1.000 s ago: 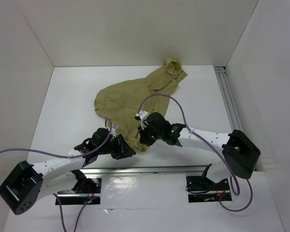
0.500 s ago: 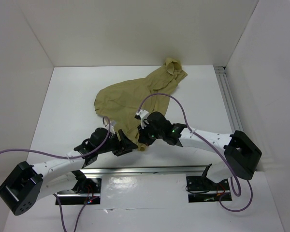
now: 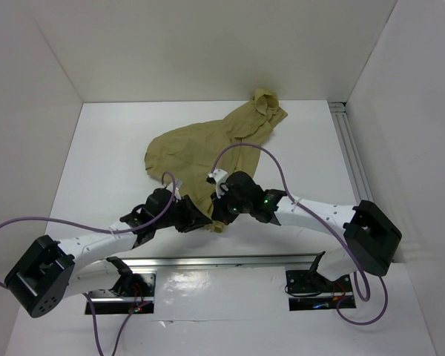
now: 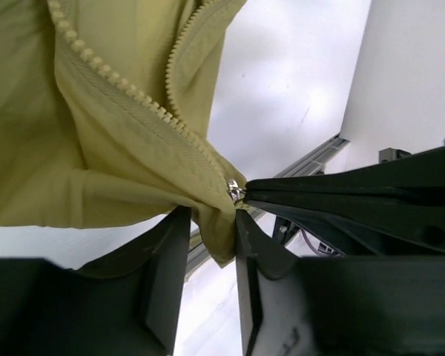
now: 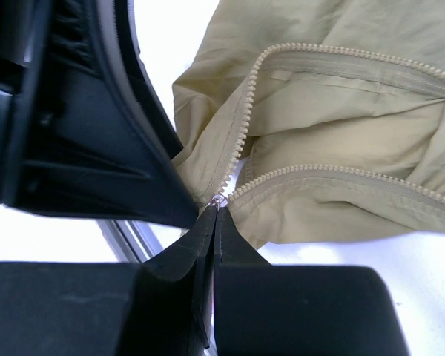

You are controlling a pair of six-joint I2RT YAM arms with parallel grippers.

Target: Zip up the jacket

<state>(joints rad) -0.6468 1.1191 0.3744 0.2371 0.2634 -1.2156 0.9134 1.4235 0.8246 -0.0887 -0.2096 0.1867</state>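
The olive-tan jacket [image 3: 208, 144] lies crumpled in the middle of the table, with its hood at the far right. Its zipper is open, and the two rows of teeth meet at the metal slider [image 5: 219, 199] at the near hem. My right gripper [image 5: 215, 211] is shut on the slider's pull; in the top view it [image 3: 219, 211] sits at the jacket's near corner. My left gripper [image 4: 206, 237] is closing on the hem corner of the jacket [image 4: 216, 233] between its fingers, just below the slider [image 4: 235, 191]. In the top view it [image 3: 201, 221] is right beside the right gripper.
A metal rail [image 3: 230, 261] runs along the near edge by the arm bases. Another rail [image 3: 352, 159] runs along the right wall. White walls enclose the table on the left, back and right. Purple cables loop over both arms.
My left arm has moved slightly forward, its gripper still at the jacket's near hem corner. The right arm and the jacket have stayed put.
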